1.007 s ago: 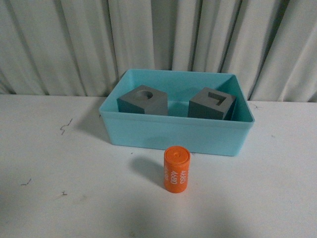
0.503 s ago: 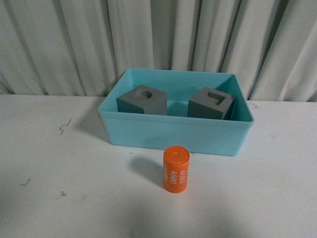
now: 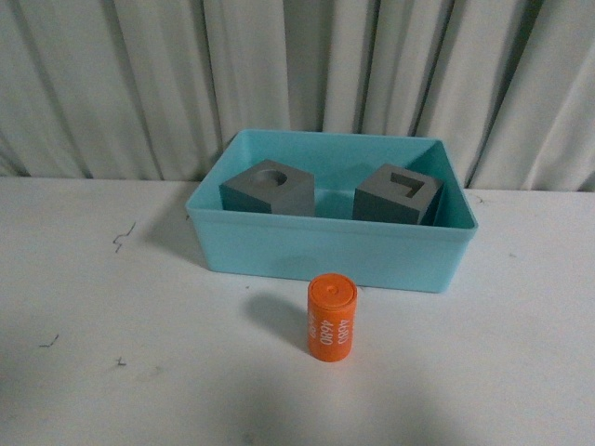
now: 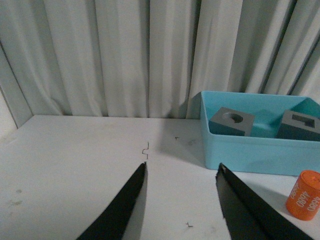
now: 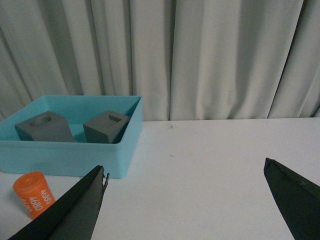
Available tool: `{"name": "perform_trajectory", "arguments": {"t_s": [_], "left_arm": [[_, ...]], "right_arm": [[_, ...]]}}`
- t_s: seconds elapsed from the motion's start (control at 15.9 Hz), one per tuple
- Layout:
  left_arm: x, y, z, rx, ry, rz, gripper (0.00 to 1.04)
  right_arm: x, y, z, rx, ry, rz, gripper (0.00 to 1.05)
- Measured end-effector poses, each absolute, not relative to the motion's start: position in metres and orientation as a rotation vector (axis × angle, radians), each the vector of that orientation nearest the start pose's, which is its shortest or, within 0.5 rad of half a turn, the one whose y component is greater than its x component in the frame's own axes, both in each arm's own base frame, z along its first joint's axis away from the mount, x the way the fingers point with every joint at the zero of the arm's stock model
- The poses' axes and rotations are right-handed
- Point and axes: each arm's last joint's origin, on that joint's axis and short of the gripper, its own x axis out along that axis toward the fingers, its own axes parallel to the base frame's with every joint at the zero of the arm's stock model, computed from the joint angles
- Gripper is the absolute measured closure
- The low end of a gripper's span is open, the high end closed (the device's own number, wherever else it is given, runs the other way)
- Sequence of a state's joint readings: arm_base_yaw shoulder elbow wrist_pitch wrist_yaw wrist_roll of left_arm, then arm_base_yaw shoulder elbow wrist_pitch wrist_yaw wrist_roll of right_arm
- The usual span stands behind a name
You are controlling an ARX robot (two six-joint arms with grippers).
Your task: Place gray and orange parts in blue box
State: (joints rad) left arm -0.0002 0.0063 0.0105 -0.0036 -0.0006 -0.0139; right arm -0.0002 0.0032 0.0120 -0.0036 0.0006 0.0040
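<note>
The blue box (image 3: 325,255) stands at the back middle of the white table. Inside it sit two gray cubes: one with a round recess (image 3: 267,189) on the left, one with a rectangular recess (image 3: 397,196) on the right. The orange cylinder (image 3: 331,318) with white digits stands upright on the table just in front of the box. Neither arm shows in the front view. My left gripper (image 4: 182,169) is open over bare table, left of the box (image 4: 250,152) and the cylinder (image 4: 305,195). My right gripper (image 5: 185,167) is open, to the right of the box (image 5: 70,157) and cylinder (image 5: 34,194).
A pleated pale curtain (image 3: 297,74) hangs close behind the table. Small dark scuff marks (image 3: 121,237) dot the tabletop on the left. The table's left edge (image 4: 10,131) shows in the left wrist view.
</note>
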Motion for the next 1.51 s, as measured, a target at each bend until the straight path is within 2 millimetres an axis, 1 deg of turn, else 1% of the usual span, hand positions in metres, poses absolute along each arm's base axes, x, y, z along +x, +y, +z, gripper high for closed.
{"name": "perform_trajectory", "arguments": {"t_s": [0.13,0.19,0.25,0.38,0.82,0.88,0.94,1.01,1.07,1.13,1.2,1.26,1.32,1.38,1.45,1.51], "left_arm": [[0.097,0.0,0.166,-0.014,0.0,0.0,0.37],[0.097,0.0,0.166,-0.014,-0.001,0.0,0.1],[0.097,0.0,0.166,-0.013,-0.001,0.0,0.05],[0.097,0.0,0.166,-0.014,-0.001,0.0,0.07],[0.097,0.0,0.166,-0.014,-0.001,0.0,0.07],[0.097,0.0,0.166,-0.014,0.0,0.001,0.07],[0.097,0.0,0.166,-0.013,-0.002,-0.001,0.07],[0.097,0.0,0.166,-0.014,-0.001,0.001,0.07],[0.097,0.0,0.166,-0.014,-0.001,0.0,0.07],[0.097,0.0,0.166,-0.014,0.0,0.001,0.07],[0.097,0.0,0.166,-0.014,-0.001,0.001,0.07],[0.097,0.0,0.166,-0.014,-0.001,0.0,0.07],[0.097,0.0,0.166,-0.014,0.0,0.0,0.07],[0.097,0.0,0.166,-0.014,-0.001,0.0,0.07],[0.097,0.0,0.166,-0.014,-0.001,0.0,0.07],[0.097,0.0,0.166,-0.014,-0.001,0.0,0.07]], "right_arm": [[0.097,0.0,0.167,0.004,-0.005,-0.001,0.06],[0.097,0.0,0.167,0.004,-0.005,0.0,0.06],[0.097,0.0,0.167,0.004,-0.005,-0.001,0.06],[0.097,0.0,0.167,0.004,-0.005,0.0,0.06],[0.097,0.0,0.167,0.004,-0.005,-0.001,0.06],[0.097,-0.002,0.165,0.04,0.194,-0.054,0.06],[0.112,-0.015,0.174,0.081,0.346,-0.12,0.06],[0.125,-0.027,0.186,0.087,0.342,-0.128,0.06],[0.139,-0.036,0.198,0.069,0.319,-0.075,0.06],[0.159,-0.044,0.21,0.008,0.303,0.035,0.06],[0.182,-0.047,0.212,-0.048,0.346,0.194,0.06],[0.195,-0.045,0.204,-0.07,0.415,0.323,0.06],[0.206,-0.04,0.19,-0.089,0.491,0.479,0.06],[0.216,-0.033,0.178,-0.13,0.523,0.607,0.06],[0.226,-0.026,0.173,-0.17,0.531,0.709,0.06],[0.237,-0.018,0.169,-0.256,0.507,0.79,0.06]]}}
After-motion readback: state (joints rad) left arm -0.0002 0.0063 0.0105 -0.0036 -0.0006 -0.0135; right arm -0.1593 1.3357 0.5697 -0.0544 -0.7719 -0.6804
